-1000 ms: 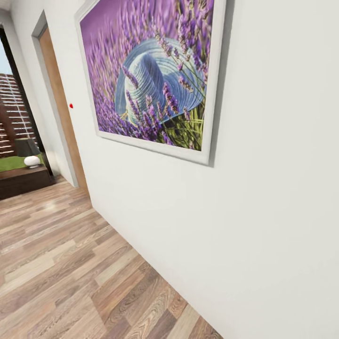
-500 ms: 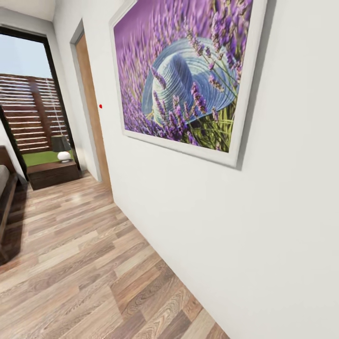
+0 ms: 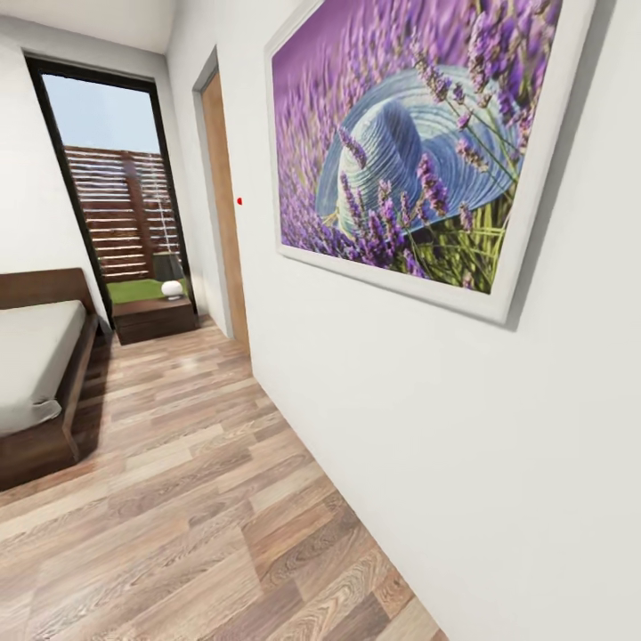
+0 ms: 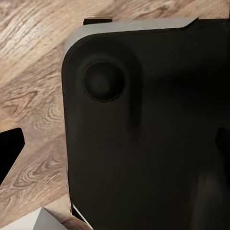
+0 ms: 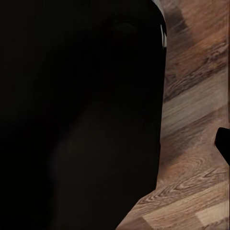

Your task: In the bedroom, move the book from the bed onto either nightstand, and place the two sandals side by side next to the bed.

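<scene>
Bed (image 3: 36,356) with grey mattress sits at left of the head frame, nightstand (image 3: 153,317) beyond it by the window (image 3: 111,191); gripper states cannot be told.

Daylight is entering through the window (image 3: 111,187), lighting the head view evenly and sharply. The bed (image 3: 40,374) is casting a dark shadow on the floor (image 3: 196,499); the painting (image 3: 418,151) is shading the wall beside its frame. Both wrist views are showing dim, soft-edged dark masses.
</scene>
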